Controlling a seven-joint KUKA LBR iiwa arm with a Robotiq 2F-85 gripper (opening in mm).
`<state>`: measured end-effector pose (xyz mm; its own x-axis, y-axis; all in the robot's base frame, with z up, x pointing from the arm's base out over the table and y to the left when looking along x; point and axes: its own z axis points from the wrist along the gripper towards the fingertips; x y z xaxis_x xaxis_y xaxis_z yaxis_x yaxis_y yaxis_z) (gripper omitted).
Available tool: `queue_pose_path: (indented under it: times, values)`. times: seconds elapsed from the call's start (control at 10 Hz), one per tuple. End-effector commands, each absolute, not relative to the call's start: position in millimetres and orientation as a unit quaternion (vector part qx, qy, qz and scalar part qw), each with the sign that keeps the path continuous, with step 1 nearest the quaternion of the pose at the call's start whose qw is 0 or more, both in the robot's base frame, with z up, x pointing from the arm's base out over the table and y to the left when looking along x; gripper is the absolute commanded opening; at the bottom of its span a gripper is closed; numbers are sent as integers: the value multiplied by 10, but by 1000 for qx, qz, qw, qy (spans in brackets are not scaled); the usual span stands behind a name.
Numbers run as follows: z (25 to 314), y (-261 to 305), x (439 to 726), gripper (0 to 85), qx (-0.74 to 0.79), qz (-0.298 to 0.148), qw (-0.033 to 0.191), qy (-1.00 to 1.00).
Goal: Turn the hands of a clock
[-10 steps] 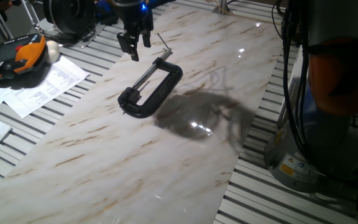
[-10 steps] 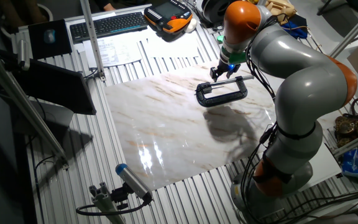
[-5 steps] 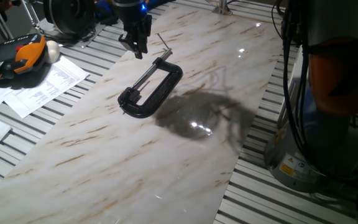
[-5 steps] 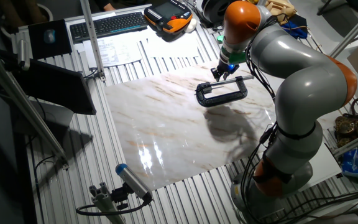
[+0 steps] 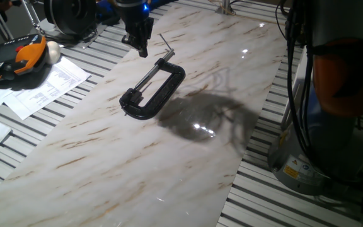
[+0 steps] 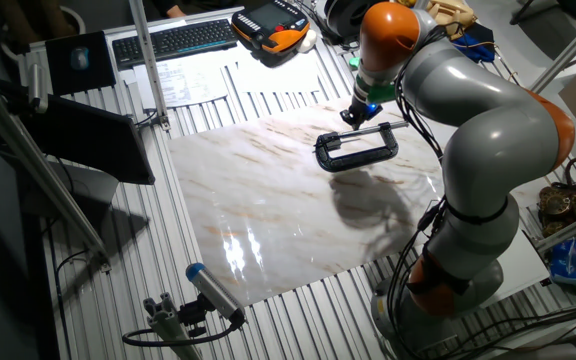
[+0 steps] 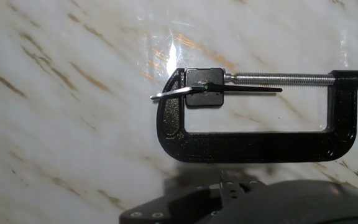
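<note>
Pincer: hanging above the far end of the clamp, by the screw handle; fingers drawn narrowly together, nothing between them (only the dark housing shows at the bottom edge of the hand view).
C-clamp: black, lying flat on the marble slab; threaded screw running along its open side to the pad.
Clock: small dark square block pinched in the clamp's jaw, at the end opposite the screw handle.
Clock hands: one silvery, pointing out past the clamp frame; one dark, lying along under the screw.
Marble slab: pale with brown veins, glossy, resting on the slatted bench; arm's shadow just beside the clamp.
Arm: grey with orange joints, reaching over the slab from the near side in the other fixed view.
Far edge: papers, orange-and-black pendant, keyboard.
</note>
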<state>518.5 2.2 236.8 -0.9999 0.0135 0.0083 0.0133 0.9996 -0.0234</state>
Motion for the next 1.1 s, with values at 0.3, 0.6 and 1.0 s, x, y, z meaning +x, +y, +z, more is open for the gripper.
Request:
queue_pose_path:
  times: [0.3,0.6,1.0]
  values:
    - [2246,5,5250,0,-6,10,-2,-1000]
    - [2089,-28,5307,0,-6,9,-6,-1000]
    - [1851,-148,5356,0,-4,2,-15,-1000]
